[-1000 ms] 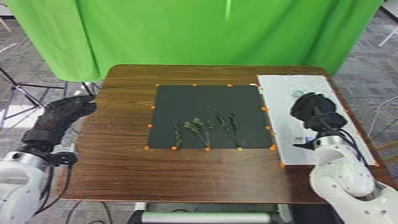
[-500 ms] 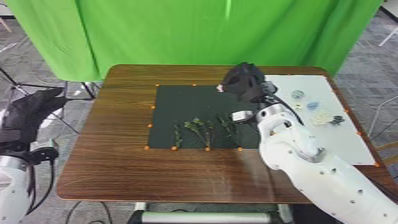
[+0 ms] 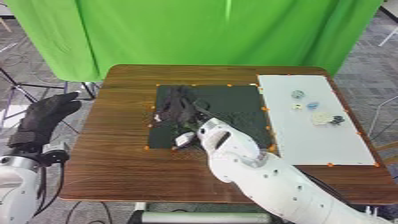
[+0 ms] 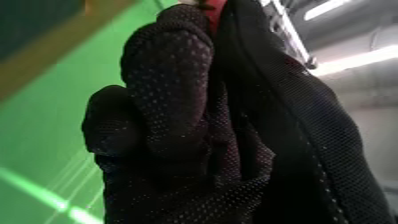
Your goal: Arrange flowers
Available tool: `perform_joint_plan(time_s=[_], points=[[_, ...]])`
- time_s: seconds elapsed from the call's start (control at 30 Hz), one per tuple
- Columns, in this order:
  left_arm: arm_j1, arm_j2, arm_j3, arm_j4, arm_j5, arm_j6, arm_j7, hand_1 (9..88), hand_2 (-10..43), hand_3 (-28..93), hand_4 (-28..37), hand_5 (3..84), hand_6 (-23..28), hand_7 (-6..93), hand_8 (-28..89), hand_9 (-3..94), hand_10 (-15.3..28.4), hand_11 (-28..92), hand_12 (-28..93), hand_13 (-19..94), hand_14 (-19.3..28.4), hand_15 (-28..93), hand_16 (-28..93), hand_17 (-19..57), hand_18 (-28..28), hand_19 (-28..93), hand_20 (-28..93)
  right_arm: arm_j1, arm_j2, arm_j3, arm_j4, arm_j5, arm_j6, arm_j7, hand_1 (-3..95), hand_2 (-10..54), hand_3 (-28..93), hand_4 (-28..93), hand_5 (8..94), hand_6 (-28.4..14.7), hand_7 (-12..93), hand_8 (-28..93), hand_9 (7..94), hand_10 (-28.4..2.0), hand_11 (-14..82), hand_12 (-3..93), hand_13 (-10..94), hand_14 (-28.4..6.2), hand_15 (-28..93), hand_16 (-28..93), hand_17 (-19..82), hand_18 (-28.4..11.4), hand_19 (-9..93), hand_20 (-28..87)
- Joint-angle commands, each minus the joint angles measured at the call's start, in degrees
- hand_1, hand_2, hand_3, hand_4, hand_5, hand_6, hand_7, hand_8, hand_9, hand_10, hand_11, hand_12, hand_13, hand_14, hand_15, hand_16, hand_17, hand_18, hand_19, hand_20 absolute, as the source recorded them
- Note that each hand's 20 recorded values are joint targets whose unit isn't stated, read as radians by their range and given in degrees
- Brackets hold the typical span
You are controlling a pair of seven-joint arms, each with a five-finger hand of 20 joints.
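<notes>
**Your right hand (image 3: 180,106) has a small red piece (image 4: 214,10) pinched over the dark mat (image 3: 233,94)**

Nearest you, a pale bar (image 3: 209,218) runs below the edge of your brown wooden bench (image 3: 115,172). Your left hand (image 3: 43,119) is beside the bench's left side, its fingers relaxed and apart.

The mat lies mid-bench with orange markers (image 3: 147,148) round its edges. Thin green sprigs (image 3: 234,120) rest on it, partly hidden by your right arm. Your right hand is above the mat's left part, fingers clamped on the red piece at their tips.

To the right you have a white sheet (image 3: 330,145) carrying loose flower heads: a cream one (image 3: 321,119) touching or just beside a dark one (image 3: 338,119), then, farther off, a blue one (image 3: 313,105) and a pale green one (image 3: 298,94).

Beyond the bench hangs a green curtain (image 3: 222,35), with grey floor (image 3: 22,52) to its left.
</notes>
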Motion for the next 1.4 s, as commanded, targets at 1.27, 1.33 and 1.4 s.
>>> perform_joint_plan(time_s=[1.27,1.33,1.4], points=[[-2.6,0.65,2.2,0.37,1.37,-3.63,-2.17,26.2,7.3,63,-24.5,46.2,3.1,14.2,-8,46.8,14.4,22,11,36,17.6,14,0,3.6,11.1,9,13,3.7,-4.0,-3.1,9.1,-9.1,-9.5,0.4,60.9,-9.5,56,-17,74.8,1.1,24,5,83.3,-11.5,4.3,32.9,88,-2.7,42,35,60,-9.6,82,43],[-2.4,0.62,2.06,0.26,1.36,-3.63,-2.23,26.1,7.3,63,-24.3,46.2,3.2,14.2,-8,46.7,14.4,22,11,36,17.5,14,0,3.6,11.0,9,13,3.8,-3.8,-3.2,9.0,-9.3,-9.3,0.3,60.7,-9.5,56,-17,74.7,1.0,24,5,83.0,-11.6,4.7,32.5,88,-2.7,42,35,60,-9.6,82,43],[-2.2,0.54,1.98,0.14,1.37,-3.56,-2.29,26.6,6.9,63,-24.0,46.2,3.2,14.1,-8,46.7,14.4,22,11,36,17.5,14,0,3.6,11.0,9,13,3.8,-3.5,-3.1,8.8,-9.9,-9.4,0.2,60.4,-9.5,56,-16,74.8,0.9,23,4,82.7,-11.6,5.1,32.0,88,-2.7,42,35,60,-9.8,82,43]])
